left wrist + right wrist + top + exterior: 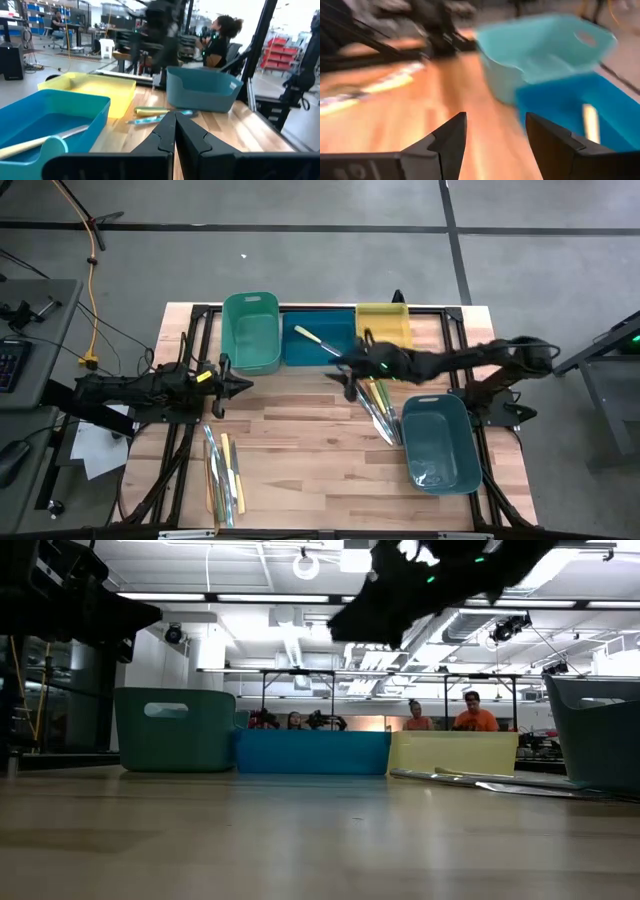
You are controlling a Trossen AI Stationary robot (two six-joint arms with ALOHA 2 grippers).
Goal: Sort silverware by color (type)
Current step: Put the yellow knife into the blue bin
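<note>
The silverware lies in two loose heaps on the wooden table: one [378, 408] right of the middle, one [222, 475] near the front left. One pale-handled piece [315, 340] lies in the blue bin [335, 352], its handle against the bin's wall [35, 142]. My right gripper [343, 375] hovers open above the table just in front of the blue bin, with nothing between its fingers [495, 135]. My left gripper [240, 387] waits shut at the table's left, pointing level [175, 131].
Along the far edge stand a green bin [250, 330], the blue bin and a yellow bin [383, 325]. A grey-blue bin [440, 442] stands near the front right, beside the right heap. People sit in the room beyond the table [470, 712].
</note>
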